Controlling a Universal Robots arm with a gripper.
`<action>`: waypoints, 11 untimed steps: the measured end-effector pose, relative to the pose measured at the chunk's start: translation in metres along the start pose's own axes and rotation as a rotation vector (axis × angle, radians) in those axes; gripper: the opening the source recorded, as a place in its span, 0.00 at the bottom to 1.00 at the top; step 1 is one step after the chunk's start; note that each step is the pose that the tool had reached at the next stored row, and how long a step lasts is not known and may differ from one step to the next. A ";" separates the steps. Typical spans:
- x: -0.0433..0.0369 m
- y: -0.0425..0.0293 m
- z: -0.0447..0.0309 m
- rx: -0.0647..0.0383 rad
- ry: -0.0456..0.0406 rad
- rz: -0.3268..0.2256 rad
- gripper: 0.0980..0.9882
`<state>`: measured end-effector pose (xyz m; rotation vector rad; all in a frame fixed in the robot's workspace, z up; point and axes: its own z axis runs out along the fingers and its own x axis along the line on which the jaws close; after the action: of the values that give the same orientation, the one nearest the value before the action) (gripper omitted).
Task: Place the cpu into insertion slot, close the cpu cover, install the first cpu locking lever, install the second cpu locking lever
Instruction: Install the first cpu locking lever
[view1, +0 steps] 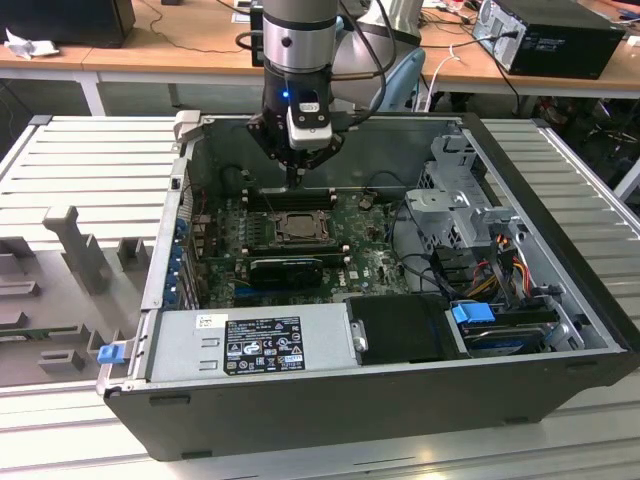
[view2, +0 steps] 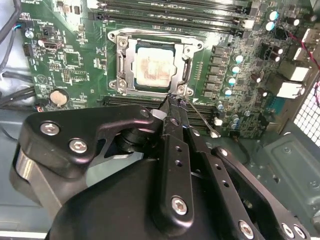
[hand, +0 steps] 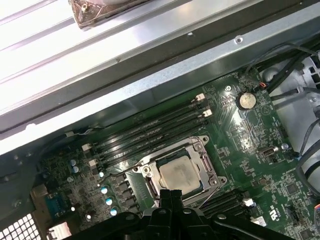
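1. Second wrist view: the pincer (view2: 175, 101) is closed, its two fingers pressed flat together. The tips hang in the air, short of a thin wire locking lever (view2: 201, 121). They neither nip the wire nor bear on it.
2. Just beyond the tips lies the insertion slot (view2: 114, 39), with one corner of its grey rim nearest the pincer. The cpu (view2: 155, 68) lies flat inside it. Its pale face shows through the cut-out of the cpu cover (view2: 125, 62), which is folded down over it.
3. Judging by that, seating the chip and closing the cover look done, and the step in hand is the first locking lever. The wire slants away from the socket corner, out over the memory slots (view2: 135, 101) beside the pincer, so it reads as unlatched.
4. A wire this thin will likely spring and slip. The move calls for a steady press down and sideways toward its catch, with the tips kept square on the wire. A slip would land on the capacitors (view2: 232, 75) close by.
5. Further out, the green board (view2: 70, 60) spreads around the socket. In the exterior view the pincer (view1: 295, 180) hangs upright inside the open computer case (view1: 560, 200), which lies on a grey ribbed bench (view1: 90, 150).
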<state>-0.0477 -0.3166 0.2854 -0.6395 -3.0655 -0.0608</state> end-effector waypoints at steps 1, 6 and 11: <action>0.0000 0.0000 0.0000 0.000 0.0008 -0.023 0.01; 0.0000 0.0000 0.0001 0.002 0.0047 -0.133 0.01; 0.0000 0.0000 0.0001 0.004 0.0070 -0.197 0.01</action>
<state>-0.0477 -0.3166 0.2853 -0.3343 -3.1099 -0.0585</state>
